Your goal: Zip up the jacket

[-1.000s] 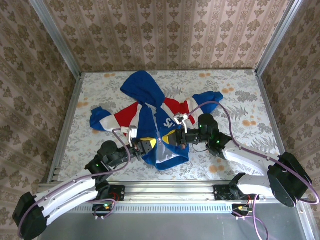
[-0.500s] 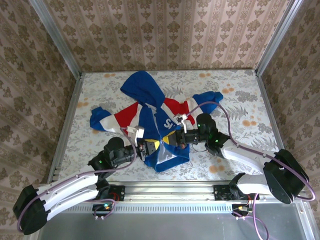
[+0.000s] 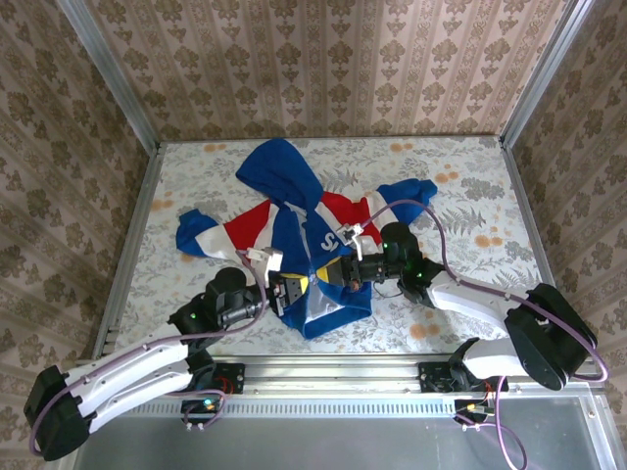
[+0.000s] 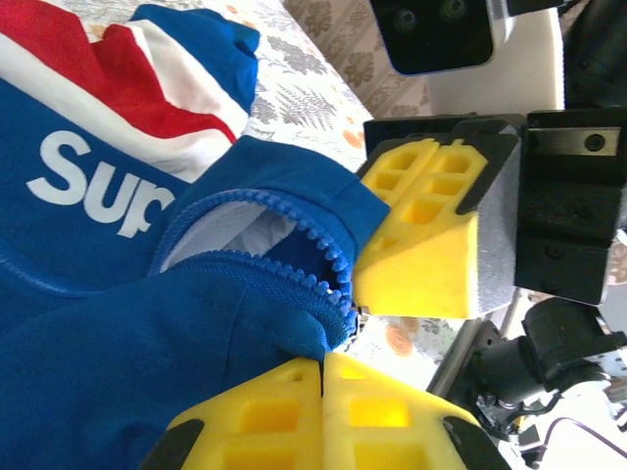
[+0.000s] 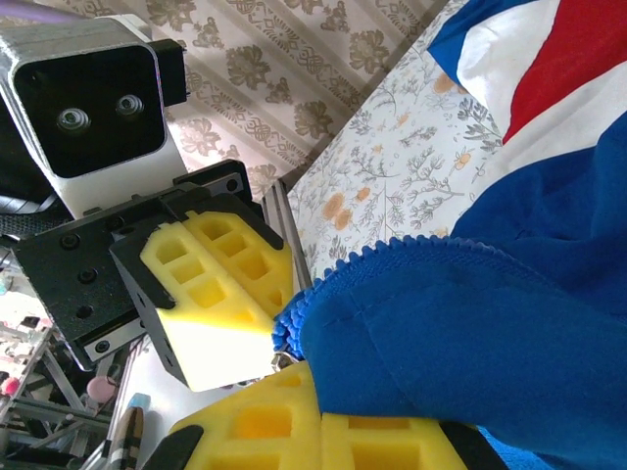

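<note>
Both arms reach inward, left gripper (image 3: pixel 293 288) and right gripper (image 3: pixel 337 272) closed tight, tips near each other.

A robot test booth: aluminium frame (image 3: pixel 110 73), wallpaper-patterned wall panels (image 3: pixel 323 69), floral-covered table (image 3: pixel 470 196).

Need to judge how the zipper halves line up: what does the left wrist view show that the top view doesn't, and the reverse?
Left wrist view: the zipper teeth on both front edges, converging toward the bottom and open above, with the white lining between them. Top view: the whole jacket spread on the table, hood away from the arms, sleeves out to each side. Both: the white lettering, and both sets of jaws shut on the jacket's bottom corners.
</note>
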Robot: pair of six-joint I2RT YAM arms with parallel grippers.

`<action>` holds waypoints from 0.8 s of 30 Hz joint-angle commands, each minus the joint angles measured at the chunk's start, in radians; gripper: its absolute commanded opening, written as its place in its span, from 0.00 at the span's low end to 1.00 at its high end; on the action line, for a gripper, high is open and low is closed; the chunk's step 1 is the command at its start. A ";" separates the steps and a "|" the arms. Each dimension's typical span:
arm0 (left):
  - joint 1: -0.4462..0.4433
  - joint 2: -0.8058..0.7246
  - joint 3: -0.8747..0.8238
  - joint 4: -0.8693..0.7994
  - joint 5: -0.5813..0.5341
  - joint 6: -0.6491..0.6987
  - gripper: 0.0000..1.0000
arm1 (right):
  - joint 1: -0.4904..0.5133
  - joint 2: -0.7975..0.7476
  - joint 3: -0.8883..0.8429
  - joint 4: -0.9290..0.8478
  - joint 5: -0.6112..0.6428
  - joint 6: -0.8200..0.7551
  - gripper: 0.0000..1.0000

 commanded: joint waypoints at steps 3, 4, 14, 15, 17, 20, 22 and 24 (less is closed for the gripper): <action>-0.012 0.046 0.021 -0.079 -0.025 0.033 0.00 | 0.000 0.010 -0.011 0.093 0.018 0.025 0.00; -0.011 0.058 0.026 -0.079 -0.022 0.036 0.00 | 0.001 0.013 -0.011 0.095 0.020 0.025 0.00; -0.004 0.139 0.049 -0.054 0.073 0.009 0.00 | 0.002 0.080 -0.005 0.076 0.041 0.018 0.00; -0.006 0.149 0.056 -0.071 0.079 0.009 0.00 | 0.002 0.096 -0.003 0.078 0.042 0.020 0.00; -0.016 0.165 0.060 -0.098 0.075 0.011 0.00 | 0.002 0.102 0.004 0.073 0.048 0.018 0.00; -0.014 0.173 0.034 -0.094 0.053 -0.011 0.00 | 0.002 0.124 0.023 0.028 0.062 -0.004 0.00; 0.001 0.188 0.021 -0.089 0.043 -0.042 0.00 | 0.002 0.147 0.040 -0.061 0.104 -0.031 0.00; 0.018 0.224 0.017 -0.086 0.046 -0.072 0.00 | 0.000 0.179 0.064 -0.164 0.149 -0.065 0.00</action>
